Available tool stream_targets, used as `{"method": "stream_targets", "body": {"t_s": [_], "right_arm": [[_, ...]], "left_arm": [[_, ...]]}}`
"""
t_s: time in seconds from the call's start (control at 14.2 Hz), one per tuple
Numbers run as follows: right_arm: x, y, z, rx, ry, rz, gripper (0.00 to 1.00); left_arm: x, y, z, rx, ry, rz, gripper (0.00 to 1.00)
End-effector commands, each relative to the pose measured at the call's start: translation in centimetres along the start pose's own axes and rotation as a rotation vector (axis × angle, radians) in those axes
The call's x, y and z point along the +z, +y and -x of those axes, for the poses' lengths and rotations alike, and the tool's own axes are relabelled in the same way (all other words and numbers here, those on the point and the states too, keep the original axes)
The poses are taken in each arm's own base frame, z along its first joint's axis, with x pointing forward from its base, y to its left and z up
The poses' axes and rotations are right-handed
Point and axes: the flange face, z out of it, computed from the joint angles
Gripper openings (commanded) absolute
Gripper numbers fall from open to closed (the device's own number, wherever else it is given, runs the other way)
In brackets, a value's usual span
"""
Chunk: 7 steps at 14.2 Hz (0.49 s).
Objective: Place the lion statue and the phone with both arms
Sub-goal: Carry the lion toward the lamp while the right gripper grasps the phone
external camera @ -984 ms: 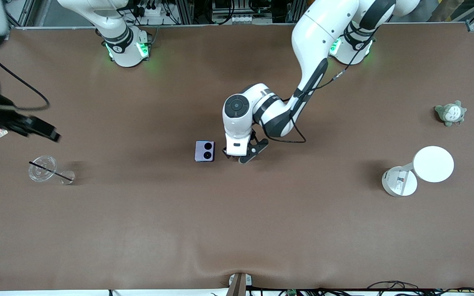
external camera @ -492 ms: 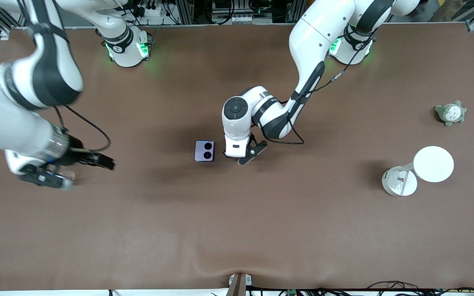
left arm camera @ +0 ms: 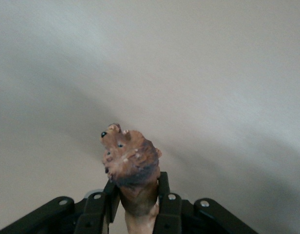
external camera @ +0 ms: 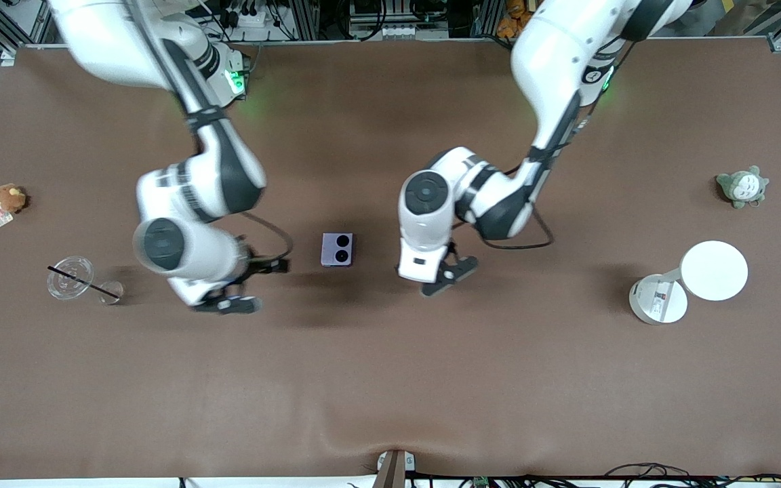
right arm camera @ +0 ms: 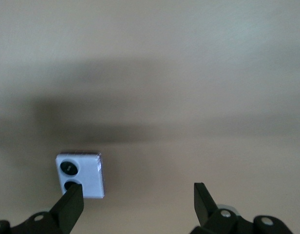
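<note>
The lavender phone (external camera: 337,249) lies flat on the brown table near its middle, camera circles up; the right wrist view shows this phone (right arm camera: 82,174) close to one fingertip. My right gripper (external camera: 225,303) hangs open and empty over the table, between the phone and a clear cup; in its own view the right gripper (right arm camera: 138,201) has its fingers wide apart. My left gripper (left arm camera: 137,189) is shut on the reddish-brown lion statue (left arm camera: 130,158), held off the table. From the front the left gripper (external camera: 423,276) hovers beside the phone toward the left arm's end, and its hand hides the statue.
A clear cup with a black straw (external camera: 70,278) stands toward the right arm's end, with a brown plush toy (external camera: 9,197) farther back. Toward the left arm's end are a white round-topped stand (external camera: 712,270) and a grey-green plush (external camera: 742,186).
My left gripper closed on the lion statue beside the phone, then moved away from it toward the left arm's end. My right arm swung in from the table's end toward the phone.
</note>
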Motion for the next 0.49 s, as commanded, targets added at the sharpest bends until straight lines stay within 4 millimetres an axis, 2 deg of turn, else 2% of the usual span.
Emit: {"method": "stream_targets", "body": {"t_s": [0.0,0.07,0.14,0.21,0.42], "right_arm": [[5.0,-3.9,0.3,-0.052,0.001,0.02,1.0],[6.8,-5.0,0.7,-0.071,-0.005,0.029,1.0],[7.7,-6.8,1.4,-0.094,0.003,0.034,1.0],[8.6,-7.6,1.8,-0.106,0.01,0.04,1.0],[11.2,-7.3,2.0,-0.102,0.028,0.04,1.0]], "left_arm": [[-2.9,-4.0,-2.2,0.096,-0.031,-0.095,0.0],[-3.5,-5.5,-3.4,0.131,-0.039,-0.1,0.0],[-4.0,-7.1,-4.6,0.154,-0.046,-0.105,0.0],[-4.5,-8.6,-6.1,0.174,-0.052,-0.104,0.0],[-5.2,-12.4,-9.1,0.248,-0.068,-0.107,0.0]]}}
